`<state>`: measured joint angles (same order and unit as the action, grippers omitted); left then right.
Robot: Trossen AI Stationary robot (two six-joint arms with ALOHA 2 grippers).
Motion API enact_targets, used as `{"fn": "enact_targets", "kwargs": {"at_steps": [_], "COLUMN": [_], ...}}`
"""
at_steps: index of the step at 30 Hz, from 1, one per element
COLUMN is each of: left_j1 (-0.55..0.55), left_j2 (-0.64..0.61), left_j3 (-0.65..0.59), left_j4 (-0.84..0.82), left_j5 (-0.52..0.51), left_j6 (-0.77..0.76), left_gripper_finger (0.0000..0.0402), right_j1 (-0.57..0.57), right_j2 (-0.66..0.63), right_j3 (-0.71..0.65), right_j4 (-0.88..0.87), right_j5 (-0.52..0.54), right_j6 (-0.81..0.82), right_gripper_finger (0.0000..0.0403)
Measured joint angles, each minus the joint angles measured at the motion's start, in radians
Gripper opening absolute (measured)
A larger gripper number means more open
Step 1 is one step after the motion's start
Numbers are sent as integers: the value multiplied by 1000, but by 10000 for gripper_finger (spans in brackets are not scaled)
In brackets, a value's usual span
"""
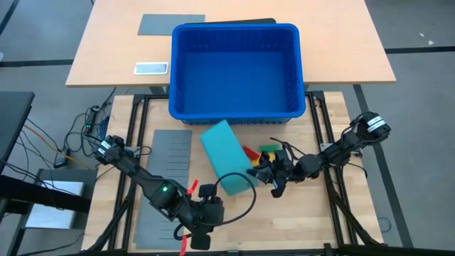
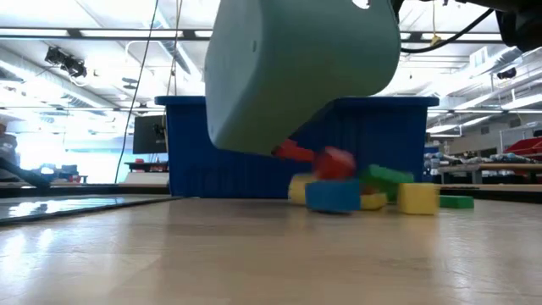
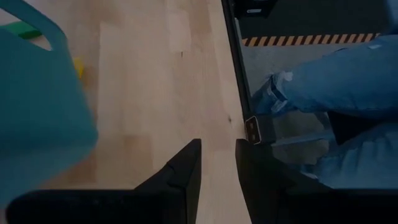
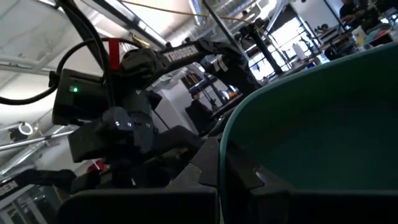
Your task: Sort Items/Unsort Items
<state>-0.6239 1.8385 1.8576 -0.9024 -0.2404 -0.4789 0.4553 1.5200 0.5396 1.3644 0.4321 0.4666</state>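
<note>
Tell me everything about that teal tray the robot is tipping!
The teal-green oblong plastic tray looks smooth, with rounded corners and a raised rim. It is lifted off the wooden table and tilted, its underside facing up in the high view. The right gripper is shut on its rim. Small red, yellow, green and blue toy blocks lie spilled beneath its lowered end, in front of the big blue plastic bin.

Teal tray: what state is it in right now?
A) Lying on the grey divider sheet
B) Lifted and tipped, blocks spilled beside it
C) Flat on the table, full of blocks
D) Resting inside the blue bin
B: in the low view the teal tray hangs tilted above the table, with blocks lying loose on the wood beneath its lower edge; the right gripper holds its rim.
</note>
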Motion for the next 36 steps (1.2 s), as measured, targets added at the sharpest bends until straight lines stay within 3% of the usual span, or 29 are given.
{"fn": "enact_targets", "kwargs": {"at_steps": [21, 27, 36], "left_j1": [0, 0, -2], "left_j2": [0, 0, 0], "left_j3": [0, 0, 0], "left_j4": [0, 0, -3], "left_j5": [18, 19, 38], "left_j6": [-2, -5, -20], "left_gripper_finger": [106, 106, 106], "right_j1": [0, -4, -6], "right_j2": [0, 0, -45], "right_j3": [0, 0, 0], "right_j4": [-5, -49, -193], "right_j5": [-16, -78, -290], "right_j6": [2, -26, 12], "right_gripper_finger": [0, 0, 0]}}
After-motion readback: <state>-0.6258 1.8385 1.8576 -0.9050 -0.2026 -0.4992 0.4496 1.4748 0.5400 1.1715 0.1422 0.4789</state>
